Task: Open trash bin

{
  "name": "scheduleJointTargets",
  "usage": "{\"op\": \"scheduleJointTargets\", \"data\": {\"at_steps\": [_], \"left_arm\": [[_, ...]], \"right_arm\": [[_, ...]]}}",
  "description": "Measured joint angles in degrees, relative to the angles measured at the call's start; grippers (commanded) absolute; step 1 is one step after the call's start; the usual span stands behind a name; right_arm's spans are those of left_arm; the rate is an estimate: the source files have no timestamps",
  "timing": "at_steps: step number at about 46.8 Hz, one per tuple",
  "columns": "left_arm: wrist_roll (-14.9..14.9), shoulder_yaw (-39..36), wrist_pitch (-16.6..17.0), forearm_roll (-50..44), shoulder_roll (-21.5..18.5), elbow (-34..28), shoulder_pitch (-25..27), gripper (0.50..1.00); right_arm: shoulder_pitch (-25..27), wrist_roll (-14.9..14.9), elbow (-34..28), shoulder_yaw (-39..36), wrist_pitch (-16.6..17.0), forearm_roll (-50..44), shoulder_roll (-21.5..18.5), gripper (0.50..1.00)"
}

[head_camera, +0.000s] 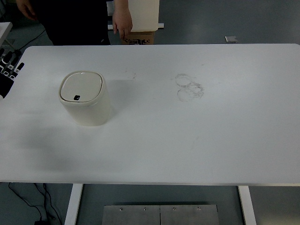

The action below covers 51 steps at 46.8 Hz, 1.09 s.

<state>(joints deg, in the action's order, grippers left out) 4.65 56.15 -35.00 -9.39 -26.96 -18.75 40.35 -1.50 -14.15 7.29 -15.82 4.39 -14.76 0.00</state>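
Cream plastic trash bin (85, 98), squarish with rounded corners, standing upright on the white table (187, 140) in the left part of the frame, a little above the middle height. Lid (81, 87) closed and flat, with a small dark push button (77, 98) at its near edge, toward the bottom of the frame.

Left robot hand (8, 65) just visible at the upper left edge of the frame, black with white segments on the fingers (6, 60). Only a part of it in view, so cannot tell whether open or curled; nothing seen held in it. Right hand not in view at all.

Decisive relation: bin lying to the right of the left hand and slightly lower in the frame, well apart from it, with bare table between. Left hand clearly the nearer one, likely the one to work. Button facing the near edge of the table, so probably a reach rightward and over the lid, then a press downward on the near edge. Task judged as not yet begun.

No marked long axis on the bin, top nearly square; only the button side gives a direction.

Faint ring marks (189, 87) on the table right of centre, far from the bin. A person's hand (123, 23) at the top of the frame, beyond the far edge, beside a cardboard box (140, 37).
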Motion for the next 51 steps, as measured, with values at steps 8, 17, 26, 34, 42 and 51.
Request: {"op": "scheduleJointTargets", "data": {"at_steps": [8,17,26,34,42,51], "left_arm": [[0.2,-0.1,0.0,0.0,-0.1,0.0,-0.3,1.000],[0.1,-0.1,0.0,0.1,-0.1,0.0,-0.4,1.000],[0.1,-0.1,0.0,0.1,0.0,0.0,-0.4,1.000],[0.0,-0.1,0.0,0.1,0.0,0.0,-0.4,1.000],[0.0,-0.2,0.0,0.1,0.0,0.0,-0.6,1.000],[0.0,-0.3,0.0,0.1,0.2,0.0,-1.5,1.000]], "right_arm": [[0.0,0.0,0.0,0.0,0.0,0.0,0.0,0.991],[0.0,0.0,0.0,0.0,0.0,0.0,0.0,0.991],[0.0,0.0,0.0,0.0,0.0,0.0,0.0,0.991],[0.0,0.0,0.0,0.0,0.0,0.0,0.0,0.991],[0.0,0.0,0.0,0.0,0.0,0.0,0.0,0.991],[0.0,0.0,0.0,0.0,0.0,0.0,0.0,0.991]]}}
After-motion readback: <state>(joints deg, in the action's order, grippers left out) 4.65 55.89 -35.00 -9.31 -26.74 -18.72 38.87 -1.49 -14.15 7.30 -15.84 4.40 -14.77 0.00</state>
